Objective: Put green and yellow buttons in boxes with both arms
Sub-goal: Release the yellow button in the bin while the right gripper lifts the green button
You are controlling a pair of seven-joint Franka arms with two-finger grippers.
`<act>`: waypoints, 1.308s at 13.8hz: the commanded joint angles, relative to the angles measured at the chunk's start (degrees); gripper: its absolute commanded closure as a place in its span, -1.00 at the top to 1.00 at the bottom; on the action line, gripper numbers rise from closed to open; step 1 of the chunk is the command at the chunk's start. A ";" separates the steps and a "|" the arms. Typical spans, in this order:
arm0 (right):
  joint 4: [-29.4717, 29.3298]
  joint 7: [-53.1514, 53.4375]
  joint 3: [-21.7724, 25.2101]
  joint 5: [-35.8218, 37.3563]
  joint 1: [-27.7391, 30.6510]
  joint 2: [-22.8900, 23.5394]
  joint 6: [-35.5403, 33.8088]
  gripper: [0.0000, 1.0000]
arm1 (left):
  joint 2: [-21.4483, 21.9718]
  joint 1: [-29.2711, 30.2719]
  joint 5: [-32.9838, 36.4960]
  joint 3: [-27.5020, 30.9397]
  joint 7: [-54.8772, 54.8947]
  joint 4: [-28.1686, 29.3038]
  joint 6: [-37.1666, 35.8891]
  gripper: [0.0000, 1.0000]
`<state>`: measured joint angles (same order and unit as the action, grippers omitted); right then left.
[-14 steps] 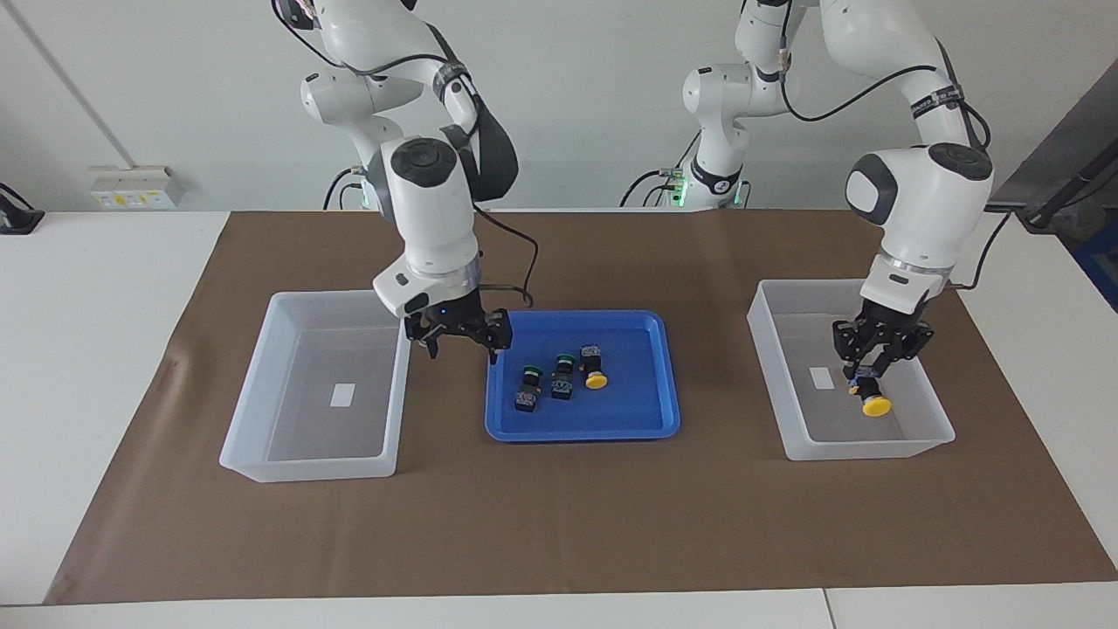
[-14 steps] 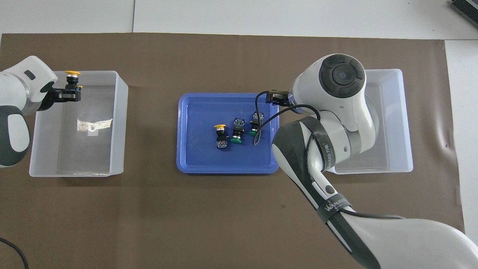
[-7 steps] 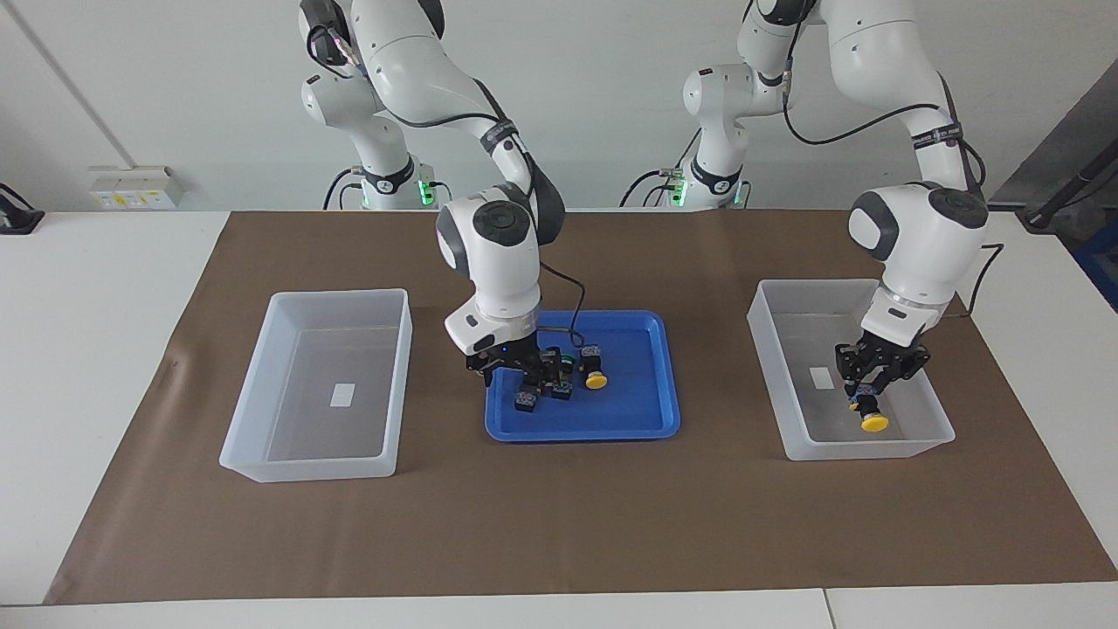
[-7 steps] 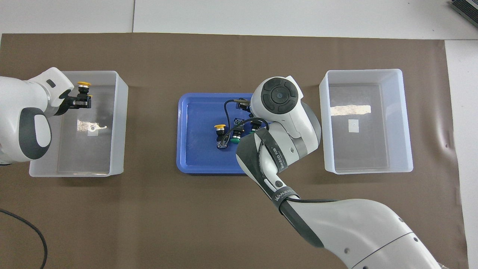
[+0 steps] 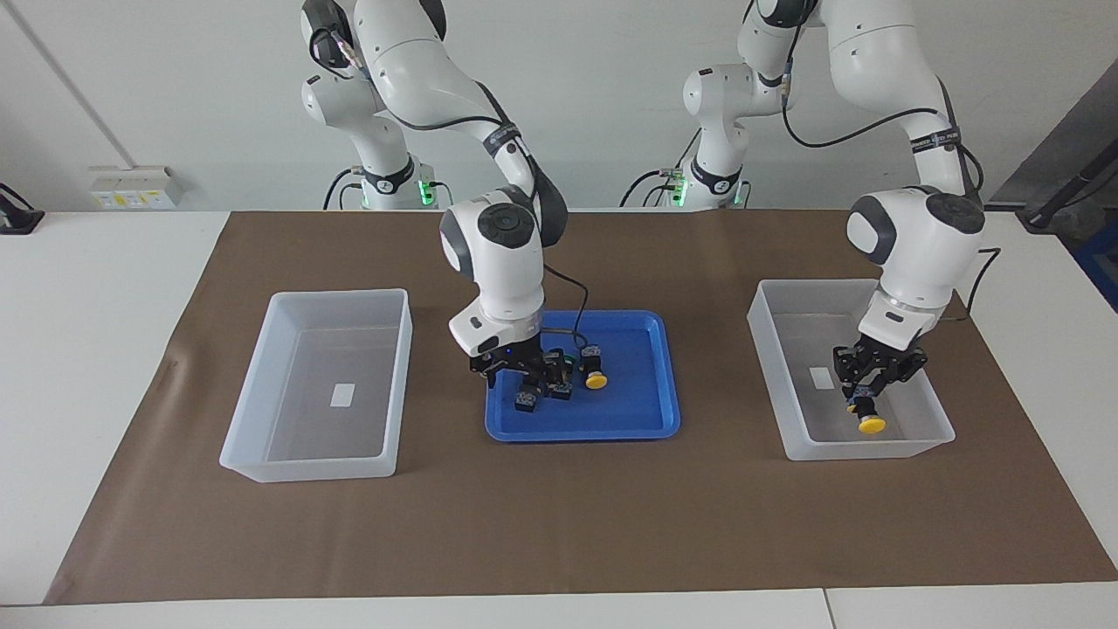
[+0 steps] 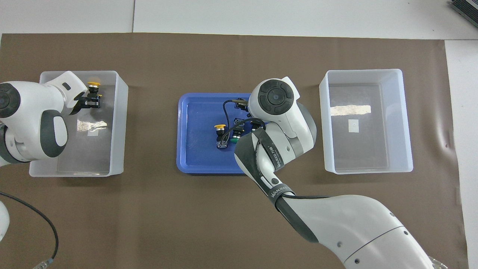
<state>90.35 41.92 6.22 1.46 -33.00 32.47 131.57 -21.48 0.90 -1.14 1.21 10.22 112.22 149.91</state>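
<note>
The right gripper (image 5: 517, 374) is low in the blue tray (image 5: 646, 419), over the green buttons (image 5: 559, 384); its jaws are wide open. Toward the left arm's end from the tray, the left gripper (image 5: 869, 384) holds a yellow button (image 5: 870, 418), jaws closed on it, inside a box (image 5: 777, 419).

Two high cameras: one faces the robots across the white table (image 5: 105, 349); one looks steeply down from their end. Both show the shallow blue plastic tray (image 5: 651, 419) (image 6: 194, 112).

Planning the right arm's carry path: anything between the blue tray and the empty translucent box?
Only bare brown mat between the shallow blue plastic tray and the empty translucent white box, clearest in the facing view.
</note>
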 commanded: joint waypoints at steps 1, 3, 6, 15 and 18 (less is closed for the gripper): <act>0.79 1.94 -0.07 1.09 -0.22 0.49 0.97 0.88 | 0.04 -1.24 0.78 0.28 0.07 -0.42 1.26 1.00; 1.67 1.94 -0.07 1.00 -0.31 0.49 1.14 0.80 | 1.00 -1.25 0.78 0.37 0.06 -0.51 0.48 1.00; 3.95 1.59 -0.24 0.91 -0.22 0.14 3.86 0.67 | 5.38 -1.33 0.78 0.28 -0.29 -0.59 -3.72 1.00; -0.42 0.18 -0.42 -0.66 0.83 -0.47 -1.91 -1.00 | 14.54 -10.81 0.78 -0.07 -13.63 -1.74 -20.97 1.00; -1.14 -1.21 -0.42 -2.07 3.98 -6.95 -6.92 -1.00 | 14.54 -15.90 0.78 -0.07 -15.67 -1.12 -19.13 1.00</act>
<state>89.28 42.03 6.53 0.70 -32.11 30.83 129.08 -7.35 -11.59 -1.14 0.25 -3.70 110.56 130.31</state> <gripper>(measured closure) 0.590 0.000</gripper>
